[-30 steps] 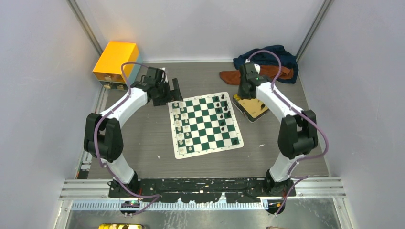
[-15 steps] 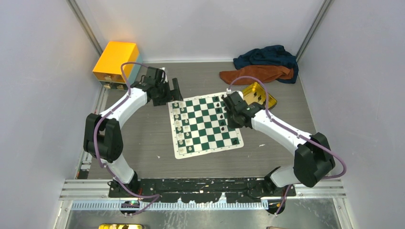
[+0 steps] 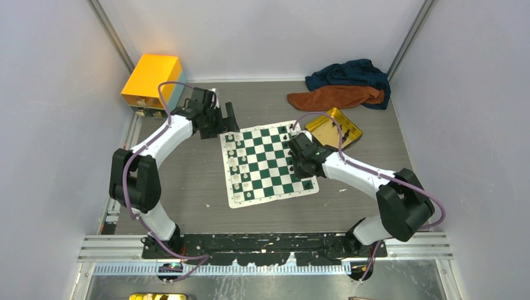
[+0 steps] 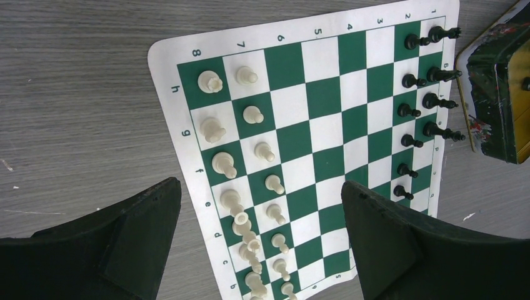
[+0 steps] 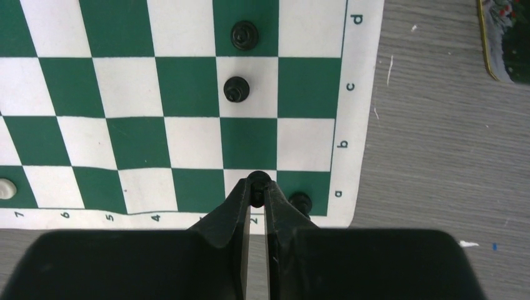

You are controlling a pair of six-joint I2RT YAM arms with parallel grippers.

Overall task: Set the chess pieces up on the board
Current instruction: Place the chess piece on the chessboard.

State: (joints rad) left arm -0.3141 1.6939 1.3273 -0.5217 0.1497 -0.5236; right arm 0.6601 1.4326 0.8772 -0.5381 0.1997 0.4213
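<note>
The green and white board (image 3: 265, 167) lies mid-table. Cream pieces (image 4: 250, 187) fill its two left files, and black pieces (image 4: 420, 106) stand along its right files. My right gripper (image 5: 257, 188) is shut on a small black pawn (image 5: 257, 180) and holds it over the board's near right corner, above the white square by the "2" mark. Another black piece (image 5: 300, 201) stands on the corner square beside it. Two black pawns (image 5: 237, 89) stand further up that file. My left gripper (image 4: 259, 186) is open and empty, hovering above the board's far left corner (image 3: 228, 122).
The shallow gold tin (image 3: 335, 129) sits just off the board's far right corner and also shows in the left wrist view (image 4: 500, 94). Crumpled orange and blue cloths (image 3: 344, 84) lie at the back right. A yellow box (image 3: 152, 81) stands at the back left.
My right arm has swung from over the gold tin to the board's near right corner, carrying a black pawn. The left arm has not moved.
</note>
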